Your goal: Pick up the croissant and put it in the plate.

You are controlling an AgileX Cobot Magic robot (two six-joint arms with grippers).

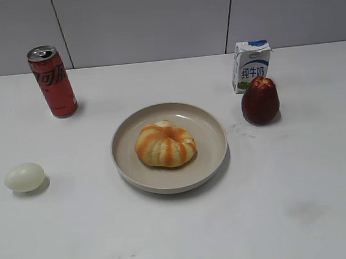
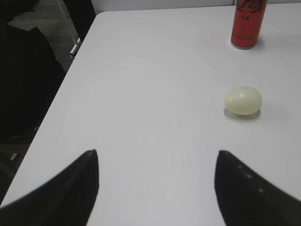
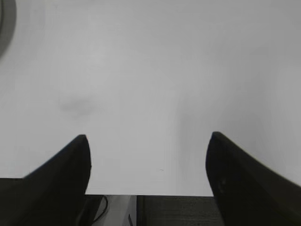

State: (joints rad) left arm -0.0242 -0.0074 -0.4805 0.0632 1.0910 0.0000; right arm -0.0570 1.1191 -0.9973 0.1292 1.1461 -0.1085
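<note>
Croissant (image 1: 165, 144) inside plate (image 1: 209, 126); left end effector (image 2: 157, 160) and right end effector (image 3: 148, 143) spread wide, empty, above surface (image 1: 290, 204).

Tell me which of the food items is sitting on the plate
The croissant, the orange-striped bun, lies in the middle of the plate. The egg and the apple rest on the bare table.

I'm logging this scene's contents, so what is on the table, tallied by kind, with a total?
Pastry: 1, the croissant
Dish: 1, the plate under it
Drinks: 2, the red can and the milk carton
Fruit: 1, the apple
Egg: 1
Total: 6
</note>
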